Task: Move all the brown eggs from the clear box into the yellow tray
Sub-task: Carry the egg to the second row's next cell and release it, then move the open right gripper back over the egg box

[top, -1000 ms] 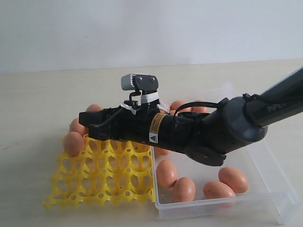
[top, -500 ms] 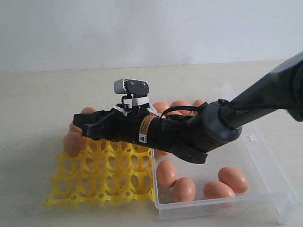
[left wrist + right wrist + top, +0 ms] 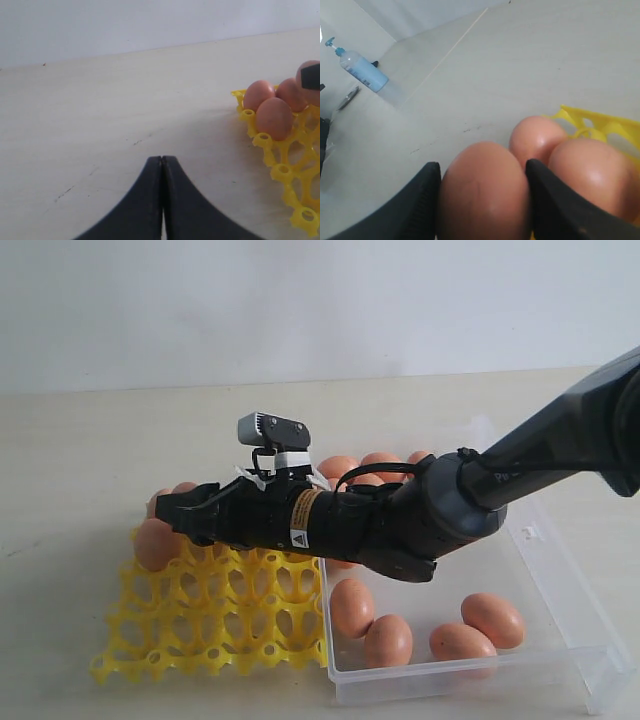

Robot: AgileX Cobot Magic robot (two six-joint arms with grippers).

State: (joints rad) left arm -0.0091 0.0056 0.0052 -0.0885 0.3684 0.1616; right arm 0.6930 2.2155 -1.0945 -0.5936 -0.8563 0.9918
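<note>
- My right gripper (image 3: 185,512) clamps one brown egg (image 3: 482,190) between both fingers (image 3: 420,205), which are spread wide around it.
- It hangs over the far left corner of the yellow tray (image 3: 215,625), just beside two seated eggs (image 3: 592,170). I judge the free cup lies straight below.
- The held egg's long axis seems to run along my nearly level fingers.
- My left gripper (image 3: 161,195) is closed and empty, off beside the tray. The remaining eggs (image 3: 352,605) wait in the clear box (image 3: 575,640).
</note>
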